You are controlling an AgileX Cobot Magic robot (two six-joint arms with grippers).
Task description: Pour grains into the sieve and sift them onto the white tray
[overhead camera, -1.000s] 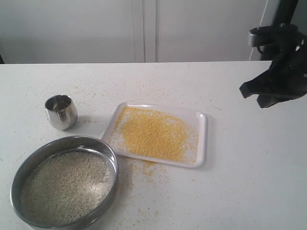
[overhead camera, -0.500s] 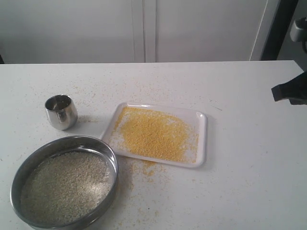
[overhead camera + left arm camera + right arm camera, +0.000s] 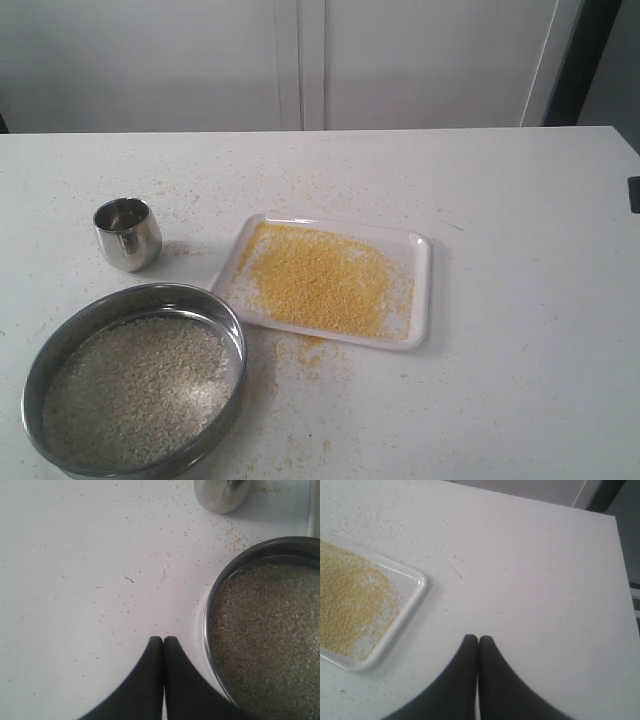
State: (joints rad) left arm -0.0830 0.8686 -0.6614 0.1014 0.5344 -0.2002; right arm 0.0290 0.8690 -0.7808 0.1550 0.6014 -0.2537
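Observation:
The sieve point(image 3: 135, 385) rests on the table at the front left, with off-white rice-like grains point(image 3: 130, 390) lying on its mesh. Fine yellow grains point(image 3: 318, 278) are spread over the white tray point(image 3: 422, 290) in the middle. My left gripper point(image 3: 163, 639) is shut and empty above bare table, just beside the sieve point(image 3: 265, 630) rim. My right gripper point(image 3: 478, 638) is also shut and empty, over the table a short way from a corner of the white tray point(image 3: 417, 587). Neither gripper shows in the exterior view apart from a dark sliver at the right edge.
A small steel cup point(image 3: 128, 233) stands upright behind the sieve, also showing as the steel cup point(image 3: 222, 494) in the left wrist view. Loose yellow grains point(image 3: 305, 350) lie scattered on the table in front of the tray. The table's right edge point(image 3: 620, 570) is near my right gripper.
The right arm has drawn back to the right, from above the table's right side to almost wholly out of the exterior view. Sieve, tray and cup have not moved.

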